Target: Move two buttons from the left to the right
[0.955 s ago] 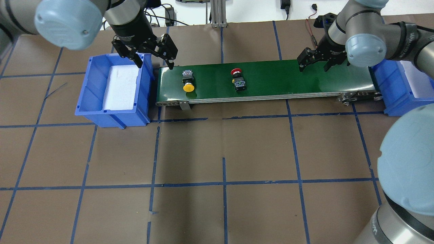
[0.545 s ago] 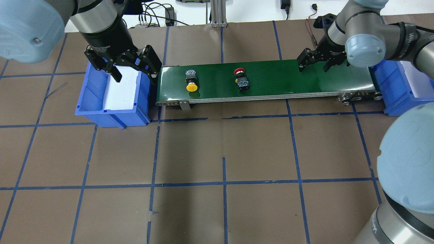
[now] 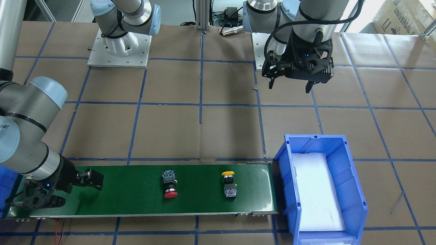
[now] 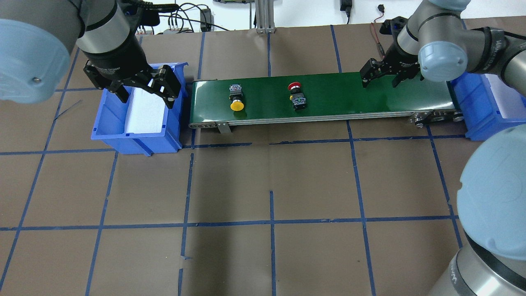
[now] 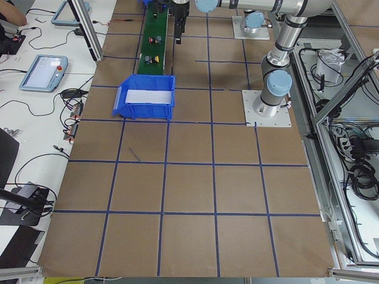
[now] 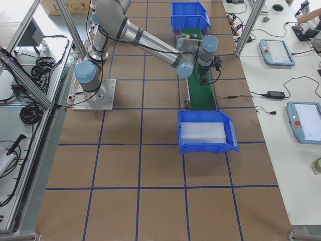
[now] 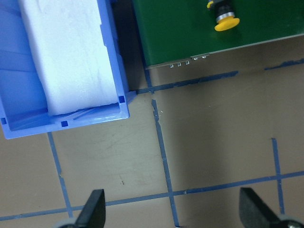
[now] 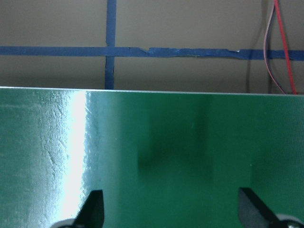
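Two buttons lie on the green conveyor belt. The yellow-capped button is near the belt's left end and shows in the front view and the left wrist view. The red-capped button lies near the belt's middle, also in the front view. My left gripper is open and empty, high over the bare table in front of the belt and the left blue bin, apart from both buttons. My right gripper is open and empty just above the belt's right part; its wrist view shows only bare belt.
The left bin holds a white foam pad. A second blue bin stands at the belt's right end. Brown table with blue tape lines lies in front of the belt. Cables lie at the table's back edge.
My left gripper has moved left from the belt's left end to over the bare table in front of the belt and the left bin. Both buttons have shifted a little to the right on the belt. The right gripper has not moved.
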`<state>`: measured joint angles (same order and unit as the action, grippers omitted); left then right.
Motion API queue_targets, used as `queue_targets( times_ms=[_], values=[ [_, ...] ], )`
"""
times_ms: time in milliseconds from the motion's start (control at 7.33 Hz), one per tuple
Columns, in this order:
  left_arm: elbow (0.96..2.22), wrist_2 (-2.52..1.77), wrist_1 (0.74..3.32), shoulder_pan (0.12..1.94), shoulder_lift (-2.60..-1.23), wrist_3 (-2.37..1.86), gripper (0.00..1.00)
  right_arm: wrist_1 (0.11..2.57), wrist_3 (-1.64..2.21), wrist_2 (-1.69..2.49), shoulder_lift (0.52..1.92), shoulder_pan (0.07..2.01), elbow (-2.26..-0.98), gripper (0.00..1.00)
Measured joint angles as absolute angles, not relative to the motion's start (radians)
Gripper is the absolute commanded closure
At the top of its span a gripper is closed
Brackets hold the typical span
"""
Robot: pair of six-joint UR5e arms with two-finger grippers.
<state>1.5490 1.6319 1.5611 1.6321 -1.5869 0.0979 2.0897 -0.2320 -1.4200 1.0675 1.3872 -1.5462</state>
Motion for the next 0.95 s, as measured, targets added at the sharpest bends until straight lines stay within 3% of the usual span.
queue_targets(
  times_ms=[955],
  values=[
    [1.495,1.605,1.646,1.589,-1.630,0.084,0.00,2.090,-0.230,-1.419,1.067,1.387,-1.546,0.00]
  ],
)
